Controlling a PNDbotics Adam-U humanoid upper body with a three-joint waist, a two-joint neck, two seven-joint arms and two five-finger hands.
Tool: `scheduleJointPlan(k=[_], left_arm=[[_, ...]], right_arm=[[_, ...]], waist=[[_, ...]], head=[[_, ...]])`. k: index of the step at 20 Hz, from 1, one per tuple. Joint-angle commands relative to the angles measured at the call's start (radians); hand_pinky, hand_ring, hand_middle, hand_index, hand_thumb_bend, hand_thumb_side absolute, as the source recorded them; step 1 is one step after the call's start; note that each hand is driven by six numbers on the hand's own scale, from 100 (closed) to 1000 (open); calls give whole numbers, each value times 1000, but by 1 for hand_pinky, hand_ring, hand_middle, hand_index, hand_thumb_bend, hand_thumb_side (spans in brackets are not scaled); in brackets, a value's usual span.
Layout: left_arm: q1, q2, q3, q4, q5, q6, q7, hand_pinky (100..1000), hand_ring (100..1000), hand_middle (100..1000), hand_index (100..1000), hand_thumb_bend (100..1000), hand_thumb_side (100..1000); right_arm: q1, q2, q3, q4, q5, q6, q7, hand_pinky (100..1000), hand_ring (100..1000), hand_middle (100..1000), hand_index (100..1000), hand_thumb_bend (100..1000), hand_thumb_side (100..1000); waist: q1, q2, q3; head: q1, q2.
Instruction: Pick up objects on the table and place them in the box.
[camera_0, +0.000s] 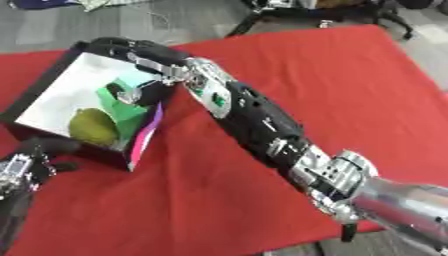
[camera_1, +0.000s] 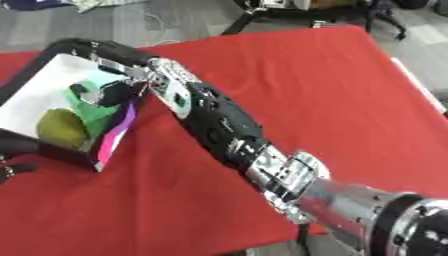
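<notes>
Fingers of the left hand (camera_0: 35, 155) show at the lower left of the frame, dark beside the near wall of the box (camera_0: 52, 75), though the blur there makes it uncertain whether they are gripping its edge. That box sits at the upper left on the red cloth (camera_0: 332, 90), black outside and white inside, with a magenta flap along its right wall. Inside it, toward the near corner, lies a round yellow-green fruit (camera_0: 92, 126), and just right of that stands a green block-like object (camera_0: 122, 107), touching or nearly touching the fruit. Above the green object a pale teal piece (camera_0: 133, 80) shows under the right hand (camera_0: 144, 62), which reaches over the box's right wall from the arm crossing the frame from the lower right. Its fingers are spread open along the box's far wall, with the thumb over the interior, and whether they have hold of the teal piece cannot be told. Farther right the red cloth covers the table to its far edge.
</notes>
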Motion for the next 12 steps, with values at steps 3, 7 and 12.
scheduleJointPlan(k=[3,7,12], left_arm=[[7,12,19,-5,-8,-4,14,753,841,681,700,100,910],[36,25,51,-7,-13,-9,43,754,842,682,700,100,908],[87,50,100,-8,-23,-14,93,754,842,682,700,100,910]], right_arm=[[-2,-115,13,-144,-174,-1,-2,1000,891,942,983,100,399],[79,-255,13,-390,-429,30,-6,1000,842,863,958,100,398],[299,-364,-57,-684,-687,123,-17,1000,807,807,940,100,474]], waist=[[-10,-9,-26],[-12,-29,-72],[-27,-54,-140]], head=[[29,-2],[91,-2],[171,-2]])
